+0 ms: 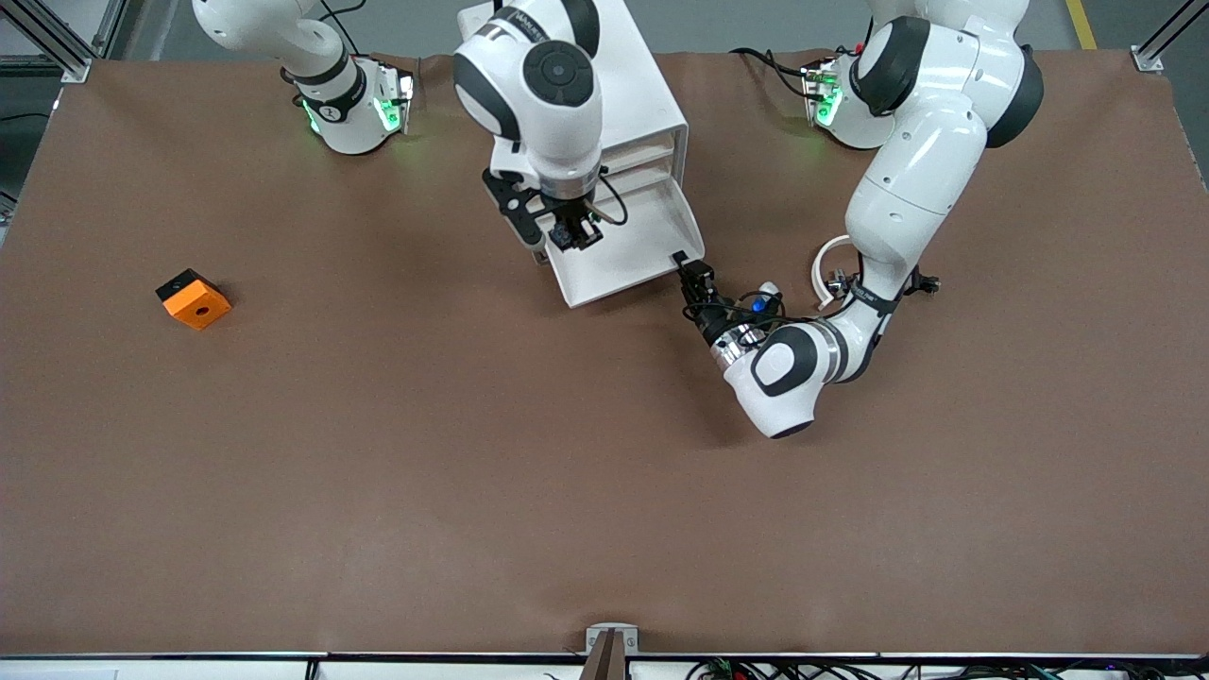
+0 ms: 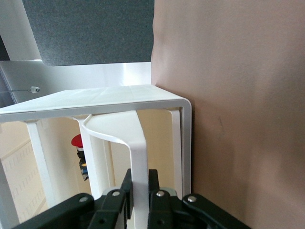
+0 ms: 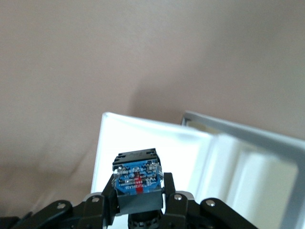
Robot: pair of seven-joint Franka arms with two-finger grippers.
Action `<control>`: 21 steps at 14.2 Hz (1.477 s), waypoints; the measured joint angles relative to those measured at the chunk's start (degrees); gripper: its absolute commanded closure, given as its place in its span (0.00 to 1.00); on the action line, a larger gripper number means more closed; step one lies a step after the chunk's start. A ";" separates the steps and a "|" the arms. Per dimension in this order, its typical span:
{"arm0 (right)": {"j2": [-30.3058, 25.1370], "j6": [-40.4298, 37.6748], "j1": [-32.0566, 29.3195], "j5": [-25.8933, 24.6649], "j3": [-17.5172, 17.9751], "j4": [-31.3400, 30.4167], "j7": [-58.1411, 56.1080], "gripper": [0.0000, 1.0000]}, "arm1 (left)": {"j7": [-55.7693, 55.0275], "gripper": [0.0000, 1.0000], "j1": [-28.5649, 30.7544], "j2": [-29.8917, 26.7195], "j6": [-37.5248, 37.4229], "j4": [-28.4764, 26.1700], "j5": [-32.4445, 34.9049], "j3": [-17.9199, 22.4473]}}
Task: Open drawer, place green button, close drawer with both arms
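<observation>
I can see the cap of the button [image 3: 137, 177] held in the right gripper [image 3: 139, 192]; the right arm [image 1: 538, 85] hides much of the drawer [image 1: 642, 255].

Little can be read. The right arm's base [image 1: 351, 106], at the table's edge where the robots stand, carries a small black mark that looks like the numeral 1. The right arm's upper link [image 1: 522, 21] bears a dark band of white lettering, too small to make out. The button [image 3: 138, 180] shows fine print on its blue face, unreadable.
</observation>
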 measured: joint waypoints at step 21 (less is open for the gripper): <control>11.47 13.40 3.40 0.07 -0.13 2.27 25.49 1.00 | 0.02 0.00 1.22 0.91 -0.04 0.92 -0.02 0.72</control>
